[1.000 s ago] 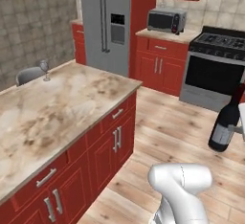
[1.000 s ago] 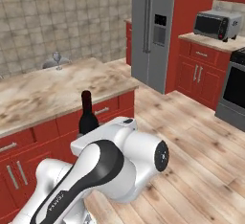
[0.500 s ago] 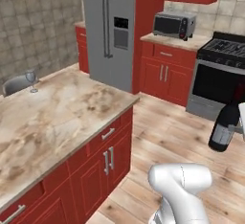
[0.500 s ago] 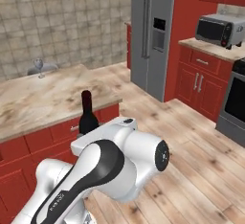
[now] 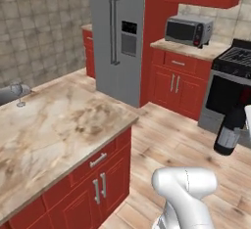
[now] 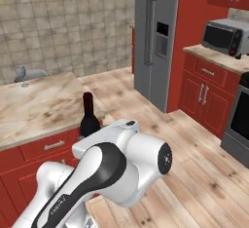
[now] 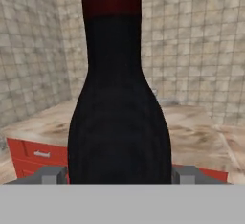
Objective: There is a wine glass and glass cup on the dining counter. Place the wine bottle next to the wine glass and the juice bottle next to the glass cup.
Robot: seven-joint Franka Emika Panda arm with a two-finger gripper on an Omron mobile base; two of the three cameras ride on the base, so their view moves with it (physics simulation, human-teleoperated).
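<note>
My claw is clamped on the wine bottle. In the hand view a grey finger sits tight against one flank of the dark body and its twin against the other, at the bottle's widest part. The bottle stands upright in the grip, its slim neck rising to a dark red band at the top of that view.

In the left base view the bottle hangs at the right edge, above the wood floor, in front of the stove; the pale label wraps its lower body. It is well apart from the dining counter. In the right base view its neck and shoulder rise just behind my white arm, with the counter edge beyond.

Wine glass: upright on the counter's far left part, near the edge that faces the tiled wall; a grey shape lies just beside it, too blurred to name. The right base view shows the glass at the counter's far end, small and faint.

Background: steel fridge beyond the counter, and a microwave on the side counter between fridge and stove.
</note>
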